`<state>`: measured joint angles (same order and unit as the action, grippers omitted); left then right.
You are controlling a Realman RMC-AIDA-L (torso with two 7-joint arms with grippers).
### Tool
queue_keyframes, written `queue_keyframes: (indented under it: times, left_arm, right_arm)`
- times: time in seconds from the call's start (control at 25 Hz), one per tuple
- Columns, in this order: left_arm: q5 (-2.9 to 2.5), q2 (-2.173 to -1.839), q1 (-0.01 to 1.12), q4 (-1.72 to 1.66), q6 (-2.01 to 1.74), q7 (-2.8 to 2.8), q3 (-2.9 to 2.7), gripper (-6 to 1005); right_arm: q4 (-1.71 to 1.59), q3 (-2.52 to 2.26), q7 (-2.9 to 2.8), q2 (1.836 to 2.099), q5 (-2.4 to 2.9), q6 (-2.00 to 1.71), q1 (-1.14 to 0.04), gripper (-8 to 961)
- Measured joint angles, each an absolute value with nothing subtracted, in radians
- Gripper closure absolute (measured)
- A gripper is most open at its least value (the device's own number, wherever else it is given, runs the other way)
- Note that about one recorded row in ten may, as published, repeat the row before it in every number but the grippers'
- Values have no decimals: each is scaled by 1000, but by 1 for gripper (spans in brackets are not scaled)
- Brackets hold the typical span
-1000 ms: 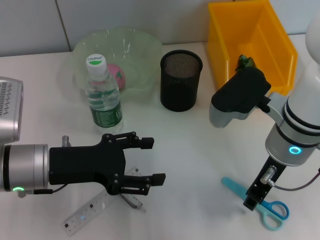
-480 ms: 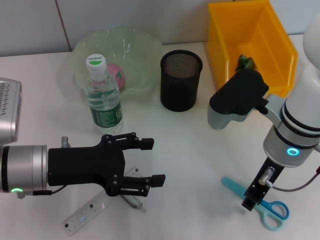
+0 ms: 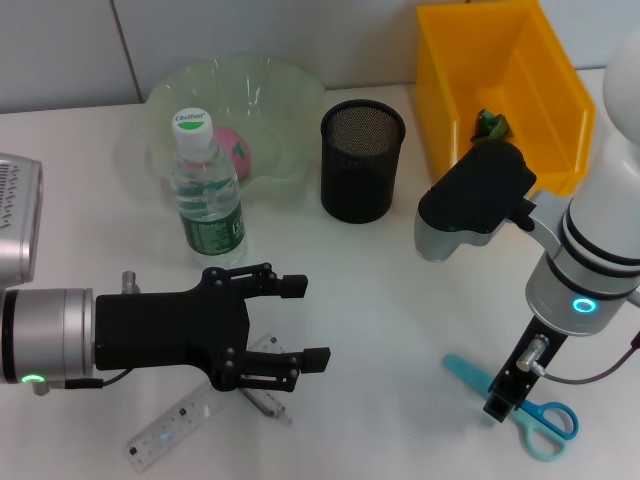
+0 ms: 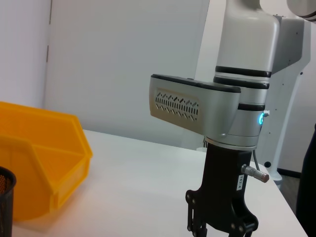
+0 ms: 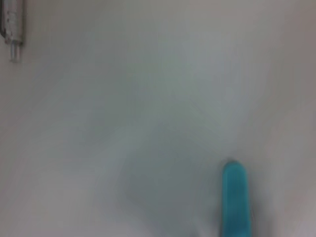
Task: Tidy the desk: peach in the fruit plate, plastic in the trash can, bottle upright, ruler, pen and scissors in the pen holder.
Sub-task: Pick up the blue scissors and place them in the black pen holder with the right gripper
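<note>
Two claws over one white surface (image 3: 380,300).
Left claw (image 3: 305,322) gapes wide above one ruler (image 3: 175,425) and pen (image 3: 262,402); right claw (image 3: 500,405), grip unclear, stands on one scissors (image 3: 535,418).

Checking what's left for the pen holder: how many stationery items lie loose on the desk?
3: ruler and pen under the left hand, scissors below the right hand. Others may be hidden.

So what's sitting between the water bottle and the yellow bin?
In the head view, the black mesh pen holder stands between the water bottle and the yellow bin; so does part of the fruit plate.
</note>
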<state>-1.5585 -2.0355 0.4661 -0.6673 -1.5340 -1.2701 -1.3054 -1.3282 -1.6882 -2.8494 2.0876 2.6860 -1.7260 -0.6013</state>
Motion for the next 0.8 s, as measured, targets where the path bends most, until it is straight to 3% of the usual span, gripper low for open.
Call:
queue_keyframes:
  times: [0.8]
  left_arm:
    - [-1558,-2034,470,-668,-1534,-1270,-1305,177]
  right_arm:
    - [-1320,-1701,-2849,2087,2686,-1714,-599,635]
